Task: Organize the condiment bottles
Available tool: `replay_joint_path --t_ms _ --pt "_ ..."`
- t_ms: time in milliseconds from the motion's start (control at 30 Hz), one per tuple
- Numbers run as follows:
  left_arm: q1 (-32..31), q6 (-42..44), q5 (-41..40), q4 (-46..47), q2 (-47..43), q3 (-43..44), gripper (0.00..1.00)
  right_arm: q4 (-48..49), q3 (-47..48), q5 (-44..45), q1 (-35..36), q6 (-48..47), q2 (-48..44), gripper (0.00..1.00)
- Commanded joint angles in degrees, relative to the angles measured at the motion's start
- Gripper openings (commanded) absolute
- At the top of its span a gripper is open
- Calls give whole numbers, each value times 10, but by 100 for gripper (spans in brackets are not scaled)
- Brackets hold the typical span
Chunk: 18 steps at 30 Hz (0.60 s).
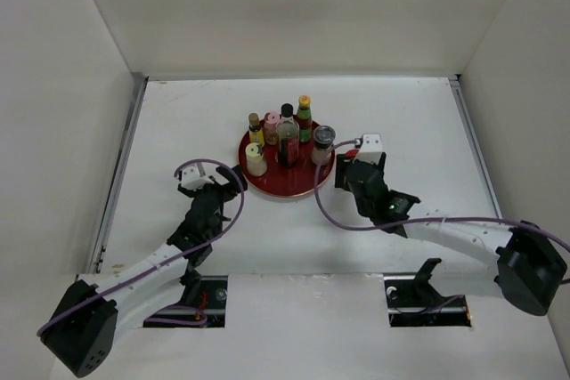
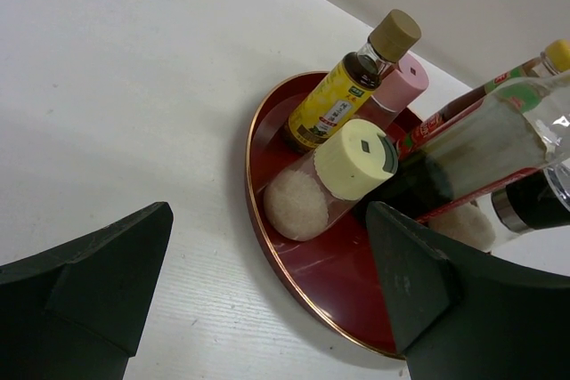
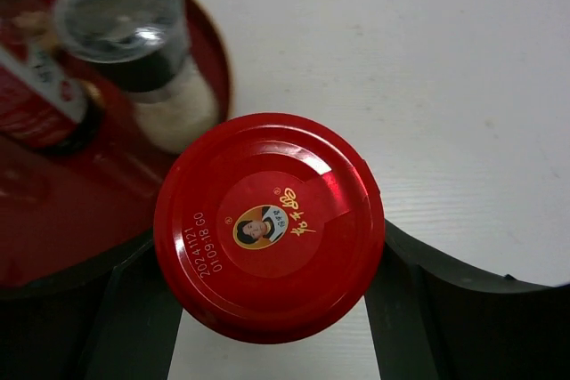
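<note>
My right pincer clamps the glossy, round red-lidded jar near the smooth red tray; my left pincer gapes, holding nothing

White desk, one round red tray on it.
Tray lies flat on the white top, centred left to right and towards the far side. Red-lidded jar is just beside the tray's right rim, over bare desk; can't tell whether it rests on the top. Two rectangular cut-outs in the near edge. Metal strips run along the left and right sides. Pale walls close in three sides.
</note>
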Motion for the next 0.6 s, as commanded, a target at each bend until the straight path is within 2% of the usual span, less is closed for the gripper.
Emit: replay_joint_path --t_ms 0,333,567 --pt "-4 -5 1 24 -16 1 91 65 85 33 38 -1 14 53" --pt "8 -7 -8 8 -43 -5 93 189 221 -22 75 -48 195 56" --pt "13 -8 -8 6 -42 -6 94 210 253 -34 84 -37 267 56"
